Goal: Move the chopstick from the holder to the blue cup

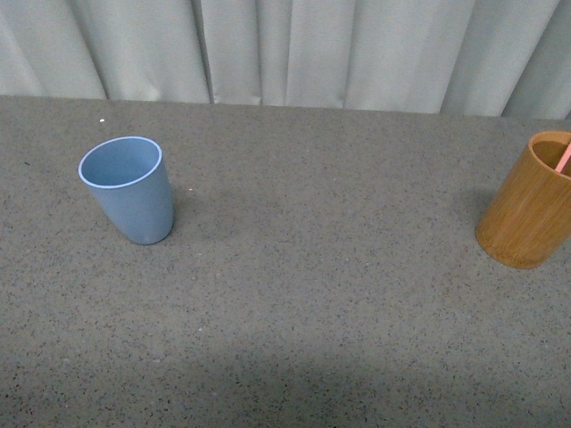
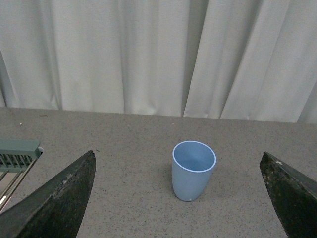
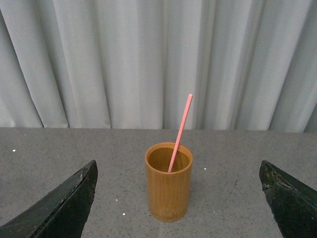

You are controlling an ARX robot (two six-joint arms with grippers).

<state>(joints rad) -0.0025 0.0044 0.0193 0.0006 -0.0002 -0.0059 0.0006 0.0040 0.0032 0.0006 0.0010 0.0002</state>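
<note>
The light-blue cup [image 1: 130, 189] stands upright and empty on the left of the grey table; the left wrist view shows the blue cup [image 2: 193, 170] ahead of my open left gripper [image 2: 178, 198], well apart from it. At the right edge stands the brown wooden holder [image 1: 530, 201] with a pink chopstick [image 1: 563, 159] leaning inside. In the right wrist view the holder [image 3: 169, 188] is ahead of my open right gripper [image 3: 178, 201], and the chopstick [image 3: 180, 130] sticks up out of it, tilted. Neither gripper shows in the front view.
A grey speckled table [image 1: 321, 294] spans the scene, backed by a pale curtain [image 1: 285, 49]. A green slatted rack [image 2: 16, 157] shows at the edge of the left wrist view.
</note>
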